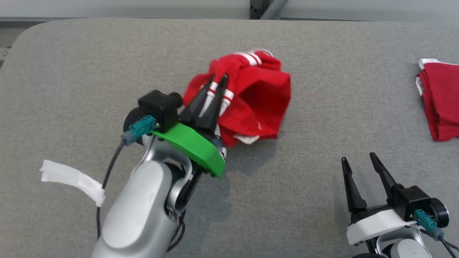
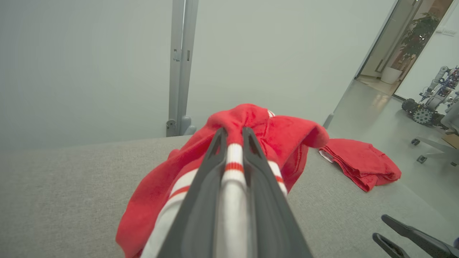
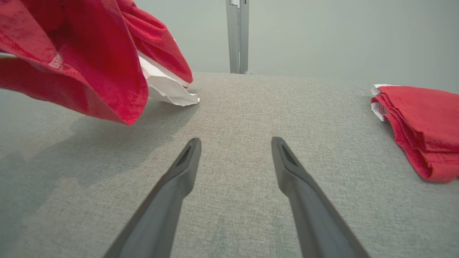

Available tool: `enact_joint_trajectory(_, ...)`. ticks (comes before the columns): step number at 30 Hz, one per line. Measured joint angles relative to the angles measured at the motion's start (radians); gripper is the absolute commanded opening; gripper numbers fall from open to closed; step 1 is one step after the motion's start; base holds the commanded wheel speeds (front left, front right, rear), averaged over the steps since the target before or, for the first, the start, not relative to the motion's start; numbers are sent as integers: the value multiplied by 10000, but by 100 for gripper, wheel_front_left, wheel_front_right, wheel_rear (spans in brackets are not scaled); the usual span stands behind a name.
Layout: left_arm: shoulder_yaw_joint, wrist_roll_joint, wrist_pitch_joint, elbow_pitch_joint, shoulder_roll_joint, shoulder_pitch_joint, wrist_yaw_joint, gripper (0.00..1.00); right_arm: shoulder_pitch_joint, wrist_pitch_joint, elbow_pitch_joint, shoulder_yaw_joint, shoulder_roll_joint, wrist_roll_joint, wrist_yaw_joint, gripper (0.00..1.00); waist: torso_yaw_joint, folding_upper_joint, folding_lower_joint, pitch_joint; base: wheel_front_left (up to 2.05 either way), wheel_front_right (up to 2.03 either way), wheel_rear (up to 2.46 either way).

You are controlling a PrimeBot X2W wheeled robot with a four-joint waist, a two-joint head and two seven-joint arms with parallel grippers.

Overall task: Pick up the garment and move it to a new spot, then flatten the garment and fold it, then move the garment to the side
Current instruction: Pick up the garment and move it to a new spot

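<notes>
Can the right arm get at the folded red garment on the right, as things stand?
Probably yes: the right pincer is open and empty, and only bare table lies between it and the folded garment.

The garment point(image 1: 258, 93) hangs over the table point(image 1: 322, 179), with a folded cloth point(image 1: 441, 104) well to its right

Your worktop point(image 1: 322, 43) is covered in grey woven fabric, and its far left corner is rounded. At its right edge you see a folded red garment point(image 1: 441, 104) lying flat. Near the middle, a bunched red garment point(image 1: 265, 96) touches the surface with a white edge.
</notes>
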Motion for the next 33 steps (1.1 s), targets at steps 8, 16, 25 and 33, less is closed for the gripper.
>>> enact_joint_trajectory(8, -1707, 157, 715, -445, -150, 1561, 255, 0, -86, 0, -6, -96, 128, 13, 0, 100, -1085, 0, 0, 45, 0, 0, 0)
enact_joint_trajectory(16, -2295, 324, -665, 2736, -165, 1341, 389, 38, -235, 0, 82, -48, 190, 82, 0, 100, -1802, 1, 0, 259, 0, 0, 0)
enact_joint_trajectory(25, -1755, -617, -2109, 1908, -84, 1751, 1068, 100, 212, 0, 38, -293, 205, 81, 0, 100, -1817, 1, 0, -157, 0, 0, 0)
enact_joint_trajectory(33, -493, -88, -2522, -125, 1547, 3969, 2303, 100, 502, 0, -485, -343, 211, 13, 0, 100, -1385, 0, 0, -841, 0, 0, 0)
